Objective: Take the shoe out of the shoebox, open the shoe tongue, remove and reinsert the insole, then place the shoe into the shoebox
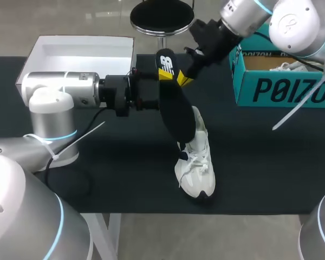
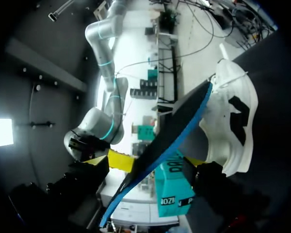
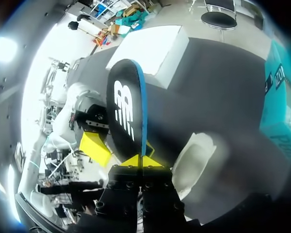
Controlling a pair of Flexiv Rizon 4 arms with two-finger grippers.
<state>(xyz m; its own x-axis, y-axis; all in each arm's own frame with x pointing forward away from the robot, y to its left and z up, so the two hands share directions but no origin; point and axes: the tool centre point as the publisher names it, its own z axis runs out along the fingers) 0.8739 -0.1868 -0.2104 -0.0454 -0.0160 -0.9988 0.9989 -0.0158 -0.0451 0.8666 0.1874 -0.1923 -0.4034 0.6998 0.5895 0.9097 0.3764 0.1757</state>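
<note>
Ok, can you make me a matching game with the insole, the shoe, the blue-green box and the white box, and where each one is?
Things:
1. insole
2. shoe
3. teal shoebox
4. white box

Places:
A. back right of the table
B. pinched in the right hand
C. back left of the table
D. lying on the dark table, near the middle of the front edge

Pairs: 1-B, 2-D, 3-A, 4-C

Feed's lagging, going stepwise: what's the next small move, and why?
Assuming reinsertion, probably the open left hand closes on the dark blue-edged insole, so that the right hand can let go: it pinches the insole's upper edge; the lower end sits at the shoe's opening.
</note>
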